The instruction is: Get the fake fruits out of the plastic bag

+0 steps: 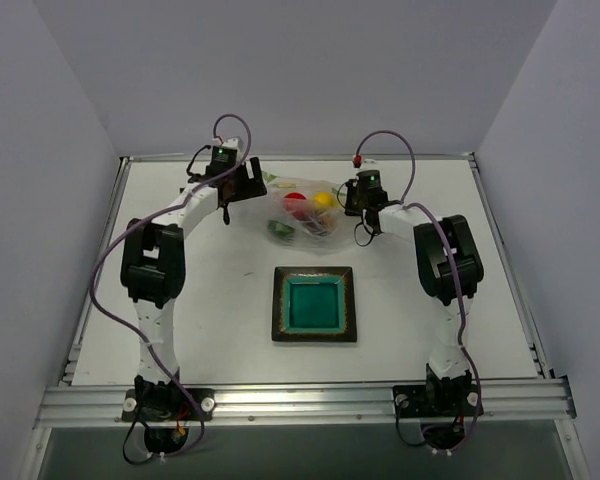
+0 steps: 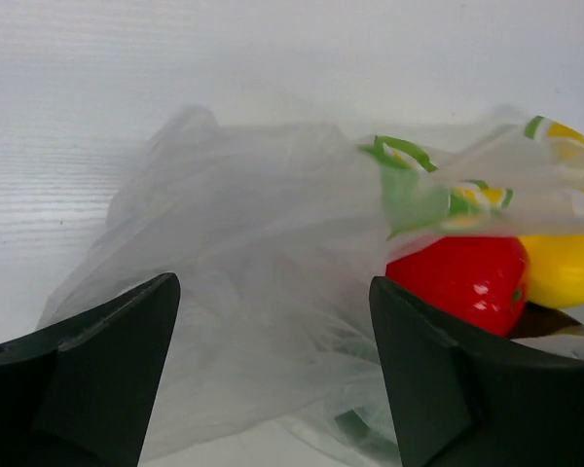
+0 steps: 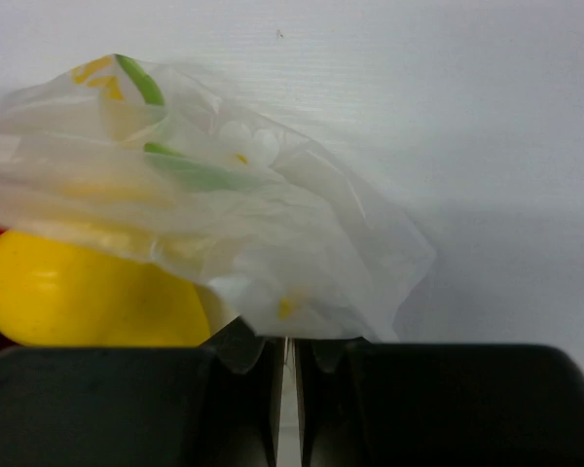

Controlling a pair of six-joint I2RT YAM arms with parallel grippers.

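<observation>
The plastic bag (image 1: 305, 212) lies at the back middle of the table with the fake fruits inside. In the top view I see the bright red fruit (image 1: 295, 200), the yellow fruit (image 1: 323, 199) and the green fruit (image 1: 279, 229) through the plastic. I cannot pick out the dark red one. My left gripper (image 1: 248, 188) is open at the bag's left side. Crumpled bag film (image 2: 263, 292) lies between its fingers, with the red fruit (image 2: 462, 277) by the right finger. My right gripper (image 3: 287, 341) is shut on the bag's right edge (image 3: 311, 282), beside the yellow fruit (image 3: 88, 297).
A square teal plate with a dark rim (image 1: 280, 305) sits in the middle of the table, in front of the bag. The table's back edge and wall are just behind both grippers.
</observation>
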